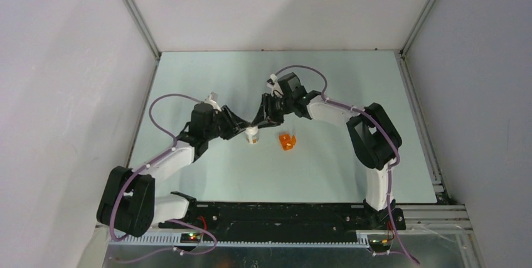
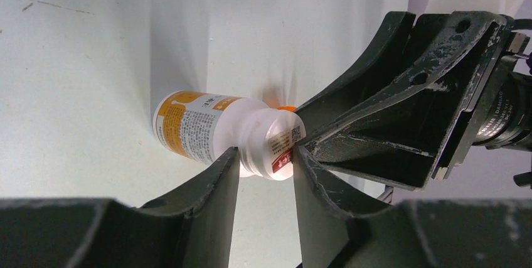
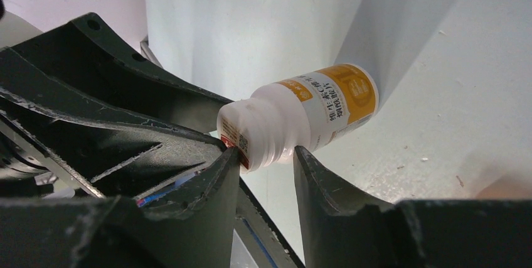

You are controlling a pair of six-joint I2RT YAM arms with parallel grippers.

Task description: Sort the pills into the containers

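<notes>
Bright, soft shadows, glow on bottle [image 2: 219,127]

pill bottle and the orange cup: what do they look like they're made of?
The pill bottle looks like opaque white plastic: smooth, slightly glossy, with moulded ridges at the neck. Its orange-and-white label looks like glossy printed film or paper. The orange cup is probably plastic, going by its bright, even colour. It is too small in the overhead view to judge finish or translucency.

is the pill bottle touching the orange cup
Apart. The top external view shows a strip of bare table between the pill bottle and the orange cup.
</notes>
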